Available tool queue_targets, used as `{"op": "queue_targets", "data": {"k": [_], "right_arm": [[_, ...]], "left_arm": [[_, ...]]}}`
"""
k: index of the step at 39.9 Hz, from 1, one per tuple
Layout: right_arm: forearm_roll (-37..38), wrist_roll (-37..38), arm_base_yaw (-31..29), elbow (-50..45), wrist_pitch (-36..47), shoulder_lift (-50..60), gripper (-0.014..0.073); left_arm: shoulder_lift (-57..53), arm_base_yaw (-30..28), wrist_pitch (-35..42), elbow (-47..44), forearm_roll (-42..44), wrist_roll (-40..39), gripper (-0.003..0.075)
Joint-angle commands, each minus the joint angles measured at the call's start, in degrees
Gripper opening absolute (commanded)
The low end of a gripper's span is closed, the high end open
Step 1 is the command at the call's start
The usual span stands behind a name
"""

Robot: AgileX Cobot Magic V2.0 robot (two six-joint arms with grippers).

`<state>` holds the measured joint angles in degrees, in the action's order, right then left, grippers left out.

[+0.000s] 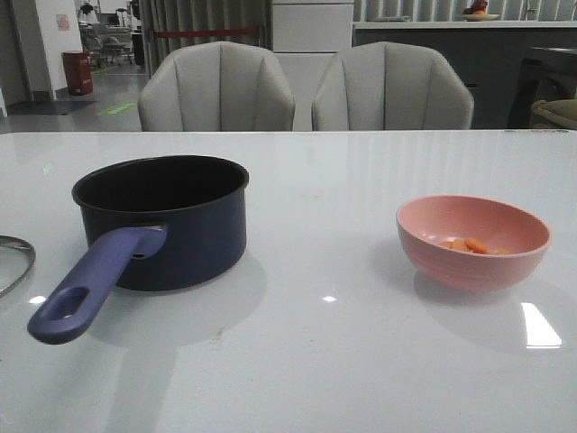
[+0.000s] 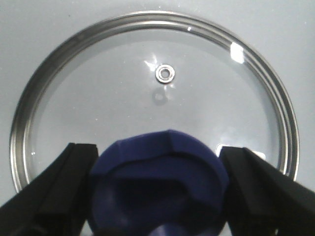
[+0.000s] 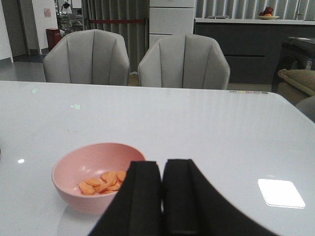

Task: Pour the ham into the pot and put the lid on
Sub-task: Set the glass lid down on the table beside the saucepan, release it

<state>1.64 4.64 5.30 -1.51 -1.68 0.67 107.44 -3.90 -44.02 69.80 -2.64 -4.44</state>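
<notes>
The dark navy pot (image 1: 162, 221) stands on the left of the table, its purple-blue handle (image 1: 95, 284) pointing to the front left. The ham (image 1: 469, 244) is several orange slices lying in a pink bowl (image 1: 473, 239) on the right. The glass lid (image 2: 152, 98) lies flat on the table; only its steel rim (image 1: 13, 262) shows at the front view's left edge. My left gripper (image 2: 158, 152) is open, straddling the lid's purple-blue knob (image 2: 160, 182) with a finger close on each side. My right gripper (image 3: 161, 164) is shut and empty, well above the table. Neither arm shows in the front view.
Two grey chairs (image 1: 216, 90) stand behind the table's far edge. A white tabletop (image 1: 325, 180) stretches between pot and bowl. A dark counter (image 1: 433, 54) is in the background.
</notes>
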Motion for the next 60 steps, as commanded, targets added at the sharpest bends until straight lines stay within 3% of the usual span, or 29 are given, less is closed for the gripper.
{"op": "queue_targets", "data": {"k": [1,10,22,34,47,60], "right_arm": [[0.9,-0.3,-0.3,0.3,4.5,1.1,0.0158],[0.9,-0.3,-0.3,0.3,4.5,1.1,0.0158],[0.9,-0.3,-0.3,0.3,4.5,1.1,0.0158],[1.6,-0.5,-0.3,0.3,4.5,1.0,0.0158],[1.6,-0.4,-0.3,0.3,4.8,1.0,0.0158],[1.5,-0.3,-0.3,0.3,13.1,1.0,0.0158]], "left_arm": [[-1.2,0.0,0.2,1.0,-0.6,-0.1,0.0582],[-2.5,0.0,-4.8,3.1,-0.1,0.8,0.0591],[-16.5,0.0,-0.6,-0.3,-0.9,0.8,0.0540],[-35.9,0.3,11.7,-14.6,-3.0,0.8,0.0529],[-61.9,9.8,27.2,-33.8,0.1,0.8,0.0529],[-83.8,15.1,30.3,-46.0,1.0,0.8,0.0529]]}}
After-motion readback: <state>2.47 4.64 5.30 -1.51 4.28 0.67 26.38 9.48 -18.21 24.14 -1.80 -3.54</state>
